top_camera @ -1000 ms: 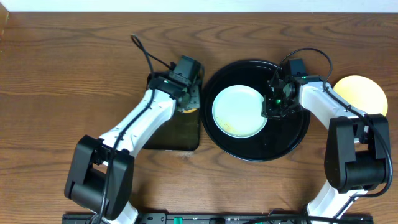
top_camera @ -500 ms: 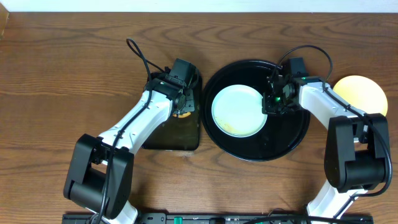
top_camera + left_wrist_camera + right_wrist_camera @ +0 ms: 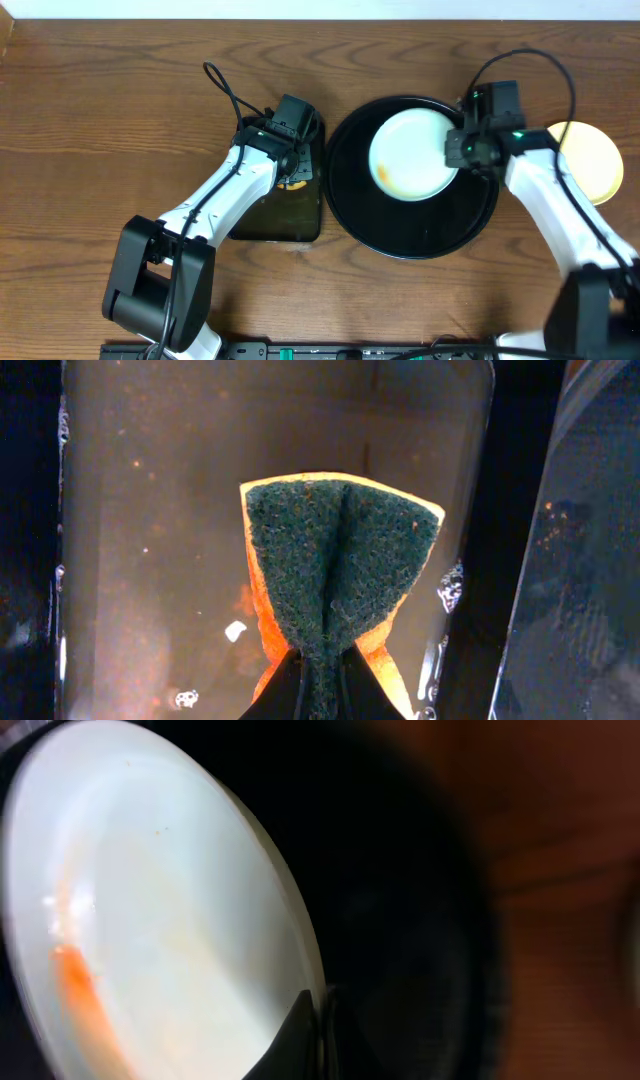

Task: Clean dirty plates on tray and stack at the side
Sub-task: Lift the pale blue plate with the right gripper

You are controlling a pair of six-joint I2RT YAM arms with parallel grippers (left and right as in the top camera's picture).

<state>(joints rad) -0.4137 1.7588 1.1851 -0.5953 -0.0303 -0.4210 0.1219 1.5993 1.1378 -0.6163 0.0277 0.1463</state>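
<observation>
My right gripper [image 3: 462, 150] pinches the sauce-streaked mint plate [image 3: 412, 153] by its rim over the tray [image 3: 420, 235]; my left gripper [image 3: 320, 675] clamps the sponge [image 3: 335, 560], wiping not begun; only the yellow plate [image 3: 592, 160] sits aside

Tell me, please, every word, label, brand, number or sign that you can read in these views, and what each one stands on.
None: no readable text shows in any view.
The pale plate, yellow plate, tray, sponge and basin bear no lettering.
The dark bar at the bottom edge of the overhead view has small marks, too small to read.
</observation>
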